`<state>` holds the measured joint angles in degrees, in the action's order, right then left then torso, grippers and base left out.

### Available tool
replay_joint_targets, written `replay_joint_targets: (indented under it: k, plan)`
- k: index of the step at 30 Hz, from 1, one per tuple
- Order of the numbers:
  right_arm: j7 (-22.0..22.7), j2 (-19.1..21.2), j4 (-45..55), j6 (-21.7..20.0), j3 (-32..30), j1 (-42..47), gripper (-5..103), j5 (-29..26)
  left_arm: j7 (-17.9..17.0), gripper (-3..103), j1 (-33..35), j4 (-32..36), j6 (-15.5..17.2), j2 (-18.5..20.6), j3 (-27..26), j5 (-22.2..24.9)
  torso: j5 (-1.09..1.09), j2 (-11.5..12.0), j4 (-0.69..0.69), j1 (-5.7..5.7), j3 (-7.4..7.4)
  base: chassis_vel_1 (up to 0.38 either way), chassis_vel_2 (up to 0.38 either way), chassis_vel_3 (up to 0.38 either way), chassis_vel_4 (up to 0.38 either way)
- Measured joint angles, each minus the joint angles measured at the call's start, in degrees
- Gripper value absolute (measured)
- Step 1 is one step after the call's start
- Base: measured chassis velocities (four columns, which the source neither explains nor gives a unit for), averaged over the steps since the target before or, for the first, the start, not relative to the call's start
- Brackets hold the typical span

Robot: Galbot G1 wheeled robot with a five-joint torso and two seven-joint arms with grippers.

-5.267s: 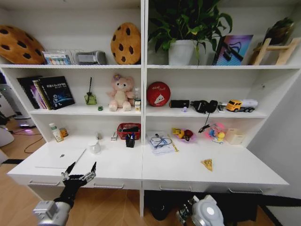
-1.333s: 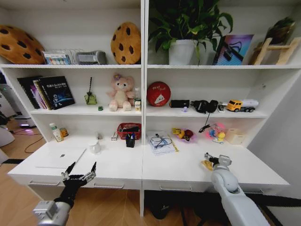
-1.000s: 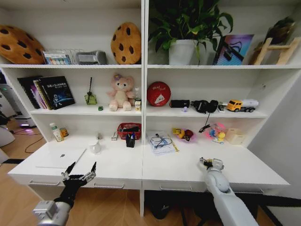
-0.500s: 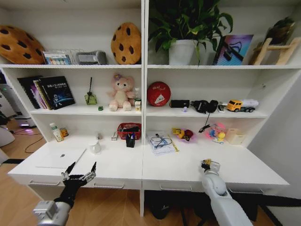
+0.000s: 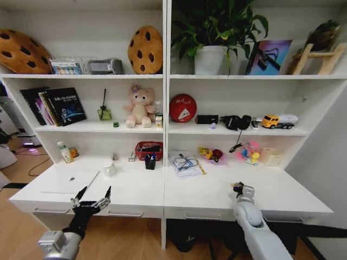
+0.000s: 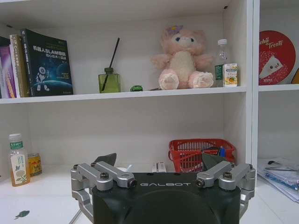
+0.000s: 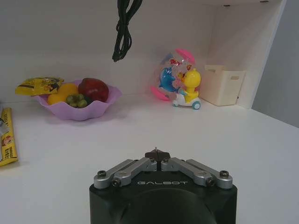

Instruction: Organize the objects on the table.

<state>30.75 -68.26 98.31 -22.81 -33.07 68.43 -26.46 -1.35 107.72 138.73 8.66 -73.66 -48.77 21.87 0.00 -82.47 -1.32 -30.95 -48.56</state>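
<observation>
The long white table [image 5: 206,196] runs under the shelving. A thin silver laptop [image 5: 68,181] lies shut on its left end. The laptop's small green logo shows in the left wrist view. Pens stand in a small dark holder [image 5: 150,161] in front of the basket. My left gripper [image 5: 95,190] [image 6: 159,161] hangs open just before the front edge, right of the laptop. My right gripper [image 5: 237,187] [image 7: 157,153] sits low over the right half of the desk, fingers shut, with nothing showing between their tips in the right wrist view.
A red mesh basket [image 5: 148,149], a white mug [image 5: 109,169], a bottle [image 5: 64,153] and papers [image 5: 185,162] line the back of the desk. A purple fruit bowl [image 7: 77,100], a plastic toy [image 7: 180,79] and a beige box [image 7: 225,85] stand beyond the right gripper.
My right arm has risen from below the desk to where a yellow wedge lay; a bit of the wedge still shows at the shut gripper. The left arm has stayed put.
</observation>
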Motion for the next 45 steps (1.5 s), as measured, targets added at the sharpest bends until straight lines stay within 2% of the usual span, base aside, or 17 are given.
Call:
replay_joint_targets:
  k: [7, 9, 10, 13, 14, 17, 18, 21, 22, 23, 25, 27, 32, 38, 45]
  plan:
    - [-0.4, 0.1, 0.8, 0.3, -0.1, 0.4, 0, 0.0, 0.0, 100, 0.0, 0.0, 0.0, 0.0, 0.0, 0.0, 0.0, 0.0, 0.0, 0.0, 0.0, 0.0, 0.0, 0.0, 0.0]
    - [-4.0, 0.5, 0.4, 3.1, -0.1, 0.0, 0, 0.5, 0.0, 100, 0.0, 0.0, 0.0, 0.0, 0.0, 0.0, 0.0, 0.0, -0.01, 0.0, 0.0, 0.0, 0.0, 0.0, 0.0]
    - [-4.0, 0.5, 0.4, 3.1, -0.1, 0.0, 0, 0.5, 0.0, 100, 0.0, 0.0, 0.0, 0.0, 0.0, 0.0, 0.0, 0.0, -0.01, 0.0, 0.0, 0.0, 0.0, 0.0, 0.0]
    - [-10.7, 1.5, -3.7, 8.3, 0.5, -3.7, 0, 4.1, 0.0, 100, 0.0, 0.0, 0.0, 0.0, 0.0, 0.0, 0.0, 0.0, -0.01, 0.0, 0.0, 0.0, 0.0, 0.0, 0.0]
    - [-10.7, 1.5, -3.7, 8.3, 0.5, -3.7, 0, 4.1, 0.0, 100, 0.0, 0.0, 0.0, 0.0, 0.0, 0.0, 0.0, 0.0, -0.01, 0.0, 0.0, 0.0, 0.0, 0.0, 0.0]
    - [-16.8, 2.2, -11.7, 12.0, 2.8, -11.6, 0, 5.6, 0.0, 100, 0.0, 0.0, 0.0, 0.0, 0.0, 0.0, 0.01, 0.0, 0.0, 0.0, -0.01, 0.0, 0.0, 0.0, 0.0]
    - [-16.8, 2.2, -11.7, 12.0, 2.8, -11.6, 0, 5.6, 0.0, 100, 0.0, 0.0, 0.0, 0.0, 0.0, 0.0, 0.01, 0.0, 0.0, 0.0, -0.01, 0.0, 0.0, 0.0, 0.0]
    - [-20.6, 1.4, -19.8, 14.3, 5.4, -20.9, 0, 8.4, 0.0, 100, 0.0, 0.0, 0.0, 0.0, 0.0, 0.0, 0.0, 0.0, 0.0, -0.02, -0.01, 0.0, 0.0, 0.0, 0.0]
    - [-20.6, 1.4, -19.8, 14.3, 5.4, -20.9, 0, 8.4, 0.0, 100, 0.0, 0.0, 0.0, 0.0, 0.0, 0.0, 0.0, 0.0, 0.0, -0.02, -0.01, 0.0, 0.0, 0.0, 0.0]
    - [-21.8, 0.6, -24.1, 15.2, 7.0, -26.3, 0, 10.0, 0.0, 100, 0.0, 0.0, 0.0, 0.0, 0.0, 0.0, 0.0, 0.0, 0.01, -0.02, -0.01, 0.0, 0.0, 0.0, 0.0]
    - [-22.1, -0.1, -26.7, 15.7, 7.8, -29.2, 0, 11.0, 0.0, 100, 0.0, 0.0, 0.0, 0.0, 0.0, 0.0, -0.02, 0.0, 0.03, -0.02, -0.01, 0.0, 0.0, 0.0, 0.0]
    - [-23.0, -2.3, -35.1, 16.5, 9.5, -36.1, 0, 13.1, 0.0, 100, 0.0, 0.0, 0.0, 0.0, 0.0, 0.0, 0.0, 0.0, 0.01, -0.02, -0.01, 0.0, 0.0, 0.0, 0.0]
    - [-23.6, -4.9, -44.8, 17.0, 10.1, -42.9, 0, 16.1, 0.0, 100, 0.0, 0.0, 0.0, 0.0, 0.0, 0.0, 0.0, 0.0, 0.01, -0.02, -0.01, 0.0, 0.0, 0.0, 0.0]
    - [-23.5, -6.0, -47.9, 15.9, 9.9, -45.5, 0, 17.9, 0.0, 100, 0.0, 0.0, 0.0, 0.0, 0.0, 0.0, -0.01, 0.0, -0.01, -0.02, 0.0, 0.0, 0.0, 0.0, 0.0]
    - [-21.2, -5.5, -49.9, 14.1, 8.4, -46.6, 0, 16.5, 0.0, 100, 0.0, 0.0, 0.0, 0.0, 0.0, 0.0, 0.0, 0.0, -0.01, 0.0, 0.0, 0.0, 0.0, 0.0, 0.0]
